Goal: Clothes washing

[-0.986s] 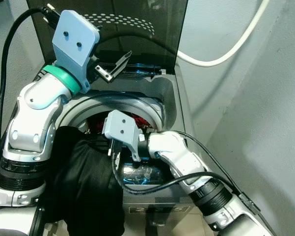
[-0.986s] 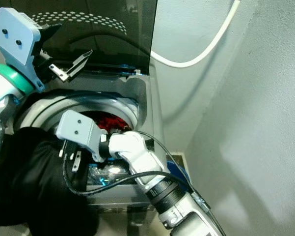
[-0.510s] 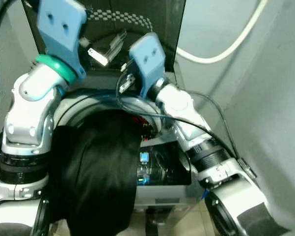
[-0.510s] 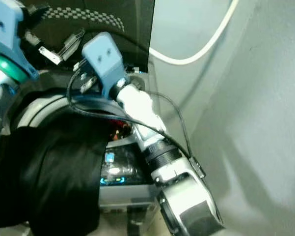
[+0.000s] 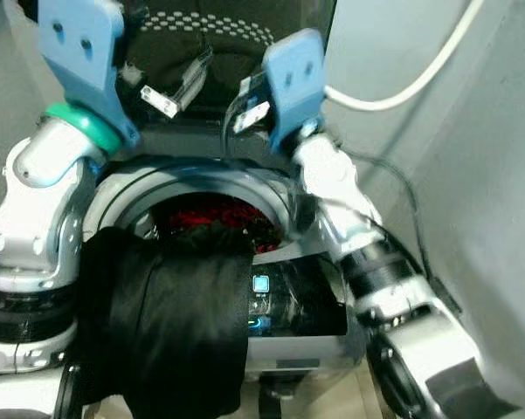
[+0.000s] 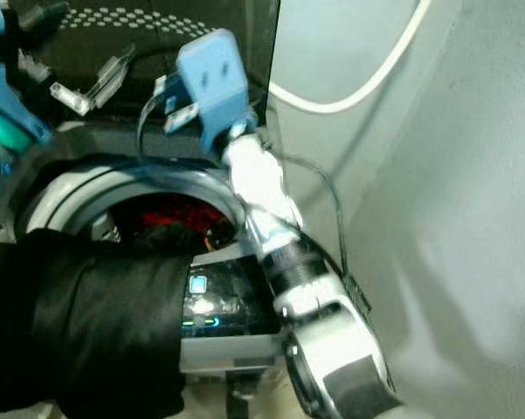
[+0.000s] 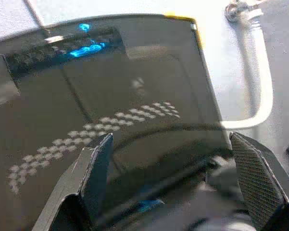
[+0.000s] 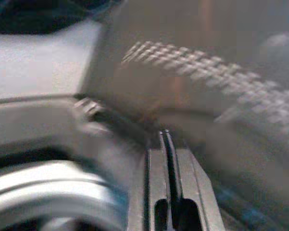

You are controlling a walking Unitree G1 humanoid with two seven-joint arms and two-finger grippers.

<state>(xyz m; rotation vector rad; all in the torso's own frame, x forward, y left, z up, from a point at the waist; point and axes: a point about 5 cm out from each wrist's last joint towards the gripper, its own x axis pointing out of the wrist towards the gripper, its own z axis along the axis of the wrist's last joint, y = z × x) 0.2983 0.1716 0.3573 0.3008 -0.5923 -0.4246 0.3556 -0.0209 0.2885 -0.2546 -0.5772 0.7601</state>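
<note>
A top-loading washing machine (image 5: pixel 284 345) stands in front of me with its dark lid (image 5: pixel 231 30) raised. Red clothes (image 5: pixel 211 212) lie inside the drum (image 5: pixel 196 177). A black garment (image 5: pixel 170 323) hangs over the machine's front left rim, partly into the drum. My left gripper (image 5: pixel 173 85) is held high over the back of the drum, open and holding nothing, its fingers (image 7: pixel 97 175) pointing at the lid. My right gripper (image 5: pixel 249 106) is up beside it near the lid's right side, its fingers (image 8: pixel 156 163) pressed together and holding nothing.
The control panel (image 5: pixel 262 301) with blue lights sits at the machine's front right. A white hose (image 5: pixel 419 83) runs along the grey wall (image 5: pixel 472 192) close on the right. A wall also stands behind the lid.
My right arm has risen from the drum's front edge to the lid. The left gripper has lifted slightly. The black garment stays draped on the rim; red clothes show more.
</note>
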